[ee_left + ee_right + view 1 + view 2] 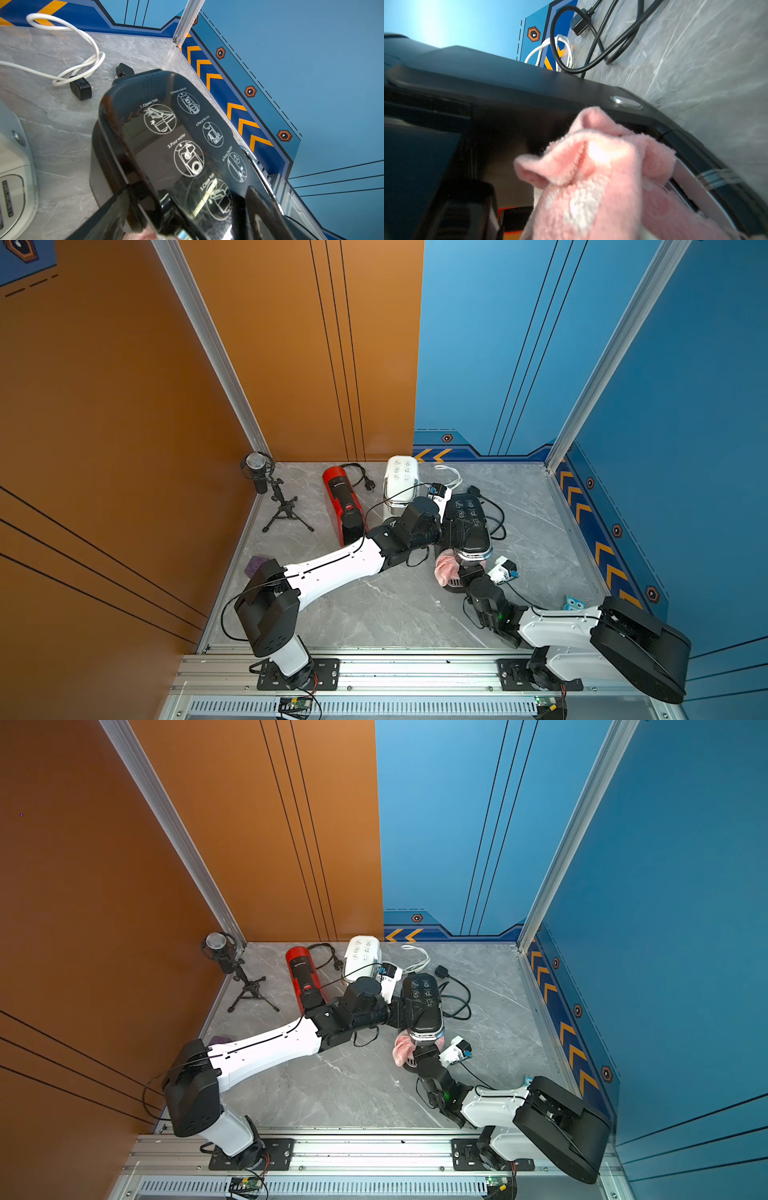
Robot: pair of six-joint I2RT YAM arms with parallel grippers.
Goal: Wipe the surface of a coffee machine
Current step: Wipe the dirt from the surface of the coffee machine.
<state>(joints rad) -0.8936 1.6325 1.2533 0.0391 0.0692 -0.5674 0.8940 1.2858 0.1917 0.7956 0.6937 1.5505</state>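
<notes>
**Inspector:** Nearest the rail, the right gripper (460,572) is sitting closed tight on the pink cloth (591,176). The cloth is bunching against the front of the black coffee machine (176,135), under its overhanging head and above the drip tray (452,584).

**Assessor:** And the machine itself?

**Inspector:** It is standing upright, right of centre on the marble table (374,614). The left gripper (455,531) is reaching in from the side with its jaws spread wide astride the head. Its fingers (112,209) are appearing to bear on both flanks, so I am judging this a bracing hold.

**Assessor:** What are you flagging?

**Inspector:** Three risks.
- **Cloth snagging:** a loose fold is hanging free beside the tray. A stroke dragging it across the tray edge or the spout could snag it and pull it out of the jaws.
- **Machine shifting:** the head is glossy. If the brace is lighter than it looks, wiping pressure from the front could slide or tip the machine back onto the black cord (496,522) lying just behind it.
- **Left arm crowding:** further back, the left arm is working close to the white coffee machine (400,481) and the red coffee machine (345,506). A careless repositioning could knock either one.

**Assessor:** Anything beyond those?

**Inspector:** The microphone stand (286,510) is sitting well apart from the work. I am raising no concern there.
</notes>
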